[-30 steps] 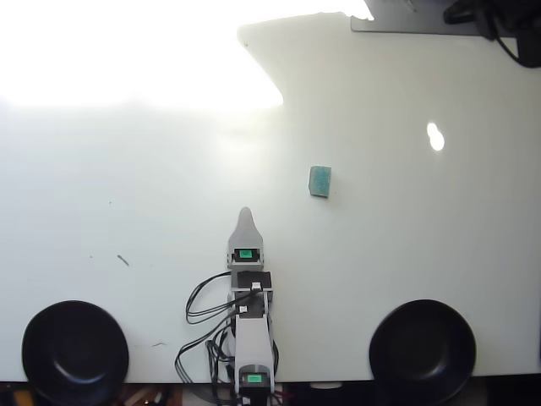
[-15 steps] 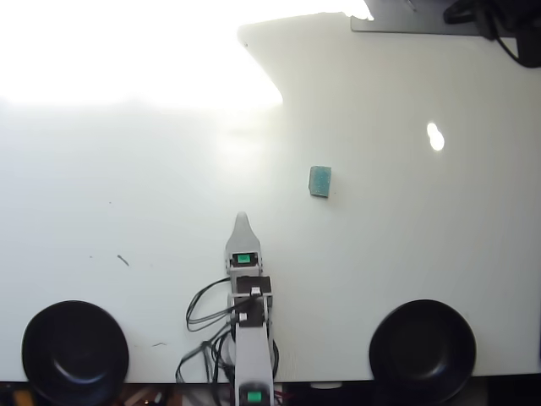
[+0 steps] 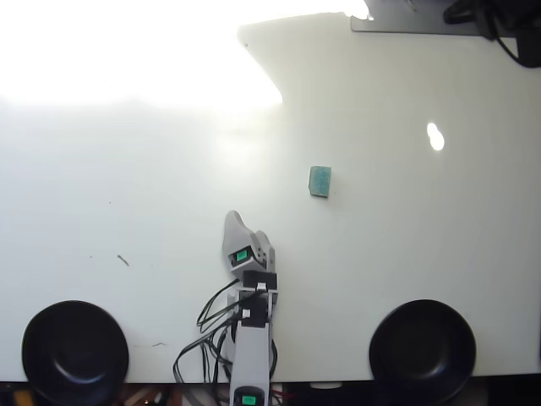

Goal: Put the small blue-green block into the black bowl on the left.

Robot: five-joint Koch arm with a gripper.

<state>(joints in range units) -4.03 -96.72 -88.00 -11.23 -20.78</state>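
Observation:
In the overhead view the small blue-green block (image 3: pixel 319 180) lies flat on the white table, right of centre. My gripper (image 3: pixel 234 222) reaches up from the bottom edge and ends below and to the left of the block, well apart from it. Its pale tip leans left and only one tip shows clearly, so how the jaws stand is unclear. Nothing is seen in it. The black bowl (image 3: pixel 74 351) on the left sits at the bottom left corner, far from block and gripper.
A second black bowl (image 3: pixel 421 348) sits at the bottom right. Black cables (image 3: pixel 205 326) loop beside the arm's base. Strong glare washes out the table's top left. Dark equipment (image 3: pixel 494 17) stands at the top right edge.
The gripper has risen slightly and turned its tip to the left, showing a second lobe at its right. Block and bowls have not moved.

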